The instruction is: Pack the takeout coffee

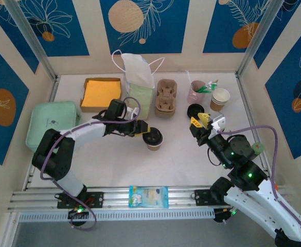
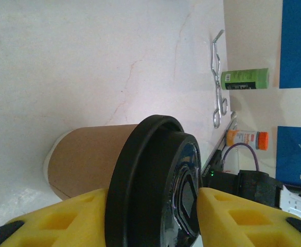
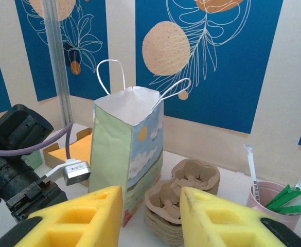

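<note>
at table (image 1: 104, 159) centre | left hand (image 1: 146, 133) part open around takeout coffee (image 1: 154, 139) | packet (image 1: 148, 196) print unreadable

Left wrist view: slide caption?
Left gripper part open around the takeout coffee at its black lid, white table behind.

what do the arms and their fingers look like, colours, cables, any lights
The left arm and right arm are built from black joint blocks with white shell links, and each carries a looping purple cable. Small green lights glow on the right arm's joints. The fingers are chunky yellow wedges with hollow pockets on black bases; the left gripper has the same.
</note>
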You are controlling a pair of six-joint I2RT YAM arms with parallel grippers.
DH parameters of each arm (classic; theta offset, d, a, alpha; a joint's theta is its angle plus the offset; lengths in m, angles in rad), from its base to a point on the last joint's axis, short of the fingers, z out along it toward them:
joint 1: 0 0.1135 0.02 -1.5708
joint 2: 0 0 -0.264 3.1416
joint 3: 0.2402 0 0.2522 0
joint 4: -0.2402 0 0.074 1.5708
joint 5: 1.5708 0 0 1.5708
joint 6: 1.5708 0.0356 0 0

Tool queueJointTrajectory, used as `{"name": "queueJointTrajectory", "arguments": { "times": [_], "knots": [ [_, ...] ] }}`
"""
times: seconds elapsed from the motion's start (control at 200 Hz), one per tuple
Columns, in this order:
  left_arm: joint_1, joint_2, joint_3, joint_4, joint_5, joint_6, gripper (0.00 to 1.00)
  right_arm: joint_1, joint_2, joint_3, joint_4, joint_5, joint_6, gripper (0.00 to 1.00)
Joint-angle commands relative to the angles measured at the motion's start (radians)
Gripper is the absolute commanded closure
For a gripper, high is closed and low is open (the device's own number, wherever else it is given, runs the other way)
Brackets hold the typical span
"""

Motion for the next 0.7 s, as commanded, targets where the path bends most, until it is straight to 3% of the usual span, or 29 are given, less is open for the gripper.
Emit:
{"name": "queueJointTrajectory", "arguments": {
  "times": [0.0, 0.695],
  "knots": [
    [-0.009, 0.01, 0.036, -0.057, -0.022, 0.046, 0.53, -0.007, -0.01, -0.004, 0.006, -0.01, 0.02, 0.65],
    [-0.049, 0.023, 0.093, -0.135, -0.068, 0.099, 0.52, -0.008, -0.009, -0.009, -0.005, -0.012, 0.045, 0.65]
  ]
}}
